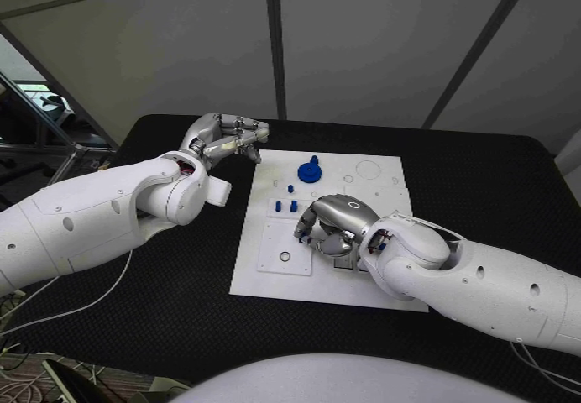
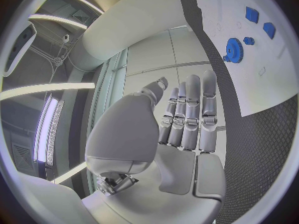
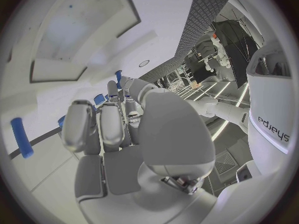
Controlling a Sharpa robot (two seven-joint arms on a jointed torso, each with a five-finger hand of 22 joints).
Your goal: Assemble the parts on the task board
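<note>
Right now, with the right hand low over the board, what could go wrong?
1. The right hand hangs curled over the board, close to the small blue parts; a sideways move could knock them over or sweep them away.
2. That hand hides the board beneath it in the head view, so a grasp there may go unchecked.
3. The left hand, off the board's far corner, could clip the gear if it swings in.

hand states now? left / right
Left hand: open, holding nothing, beside the task board.
Right hand: curled over the board; grasp cannot be told.
</note>
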